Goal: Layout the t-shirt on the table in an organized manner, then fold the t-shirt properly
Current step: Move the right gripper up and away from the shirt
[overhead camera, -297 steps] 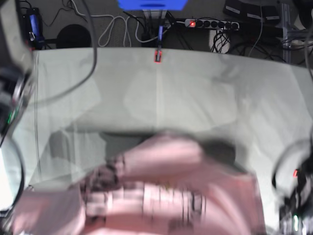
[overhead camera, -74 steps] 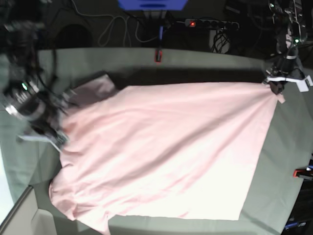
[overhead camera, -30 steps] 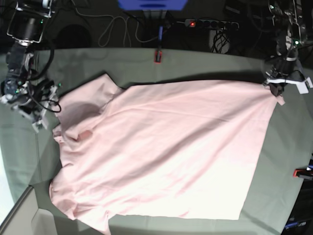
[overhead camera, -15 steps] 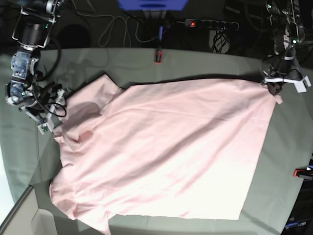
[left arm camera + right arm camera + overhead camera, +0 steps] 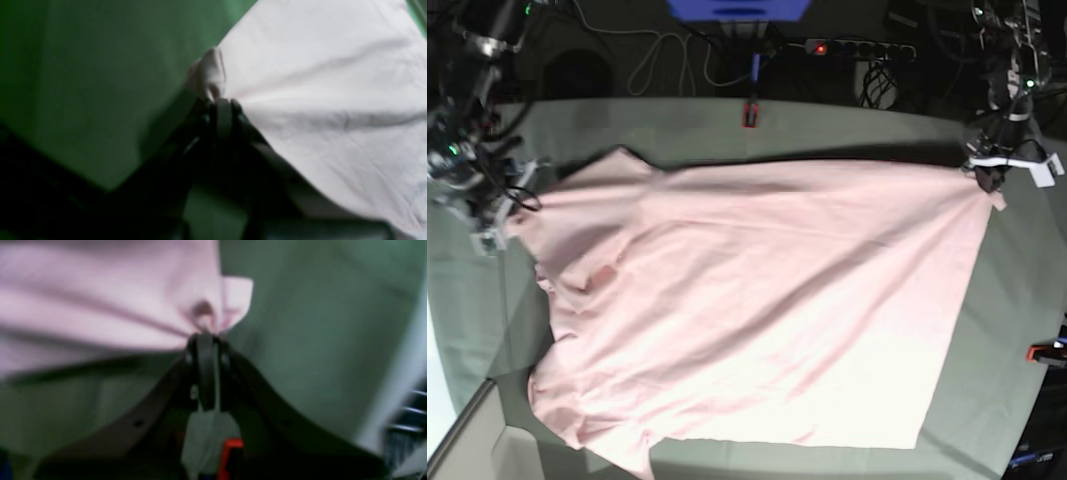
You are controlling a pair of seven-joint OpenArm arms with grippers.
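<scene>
Spreading the t-shirt (image 5: pixel 757 300) on the counter (image 5: pixel 847 130).
My right jaws (image 5: pixel 205 335) just pinched its sleeve; left jaws (image 5: pixel 222 101) grip a hem corner, ready for stretching flat.

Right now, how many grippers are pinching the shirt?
2. The left gripper is shut on the t-shirt at its far corner; the right gripper is shut on the opposite end's edge.

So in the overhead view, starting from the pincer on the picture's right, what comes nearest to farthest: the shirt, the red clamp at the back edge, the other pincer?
1. T-shirt: its corner is held by that left pincer.
2. Red clamp: back edge, middle.
3. Right pincer: far left.
</scene>
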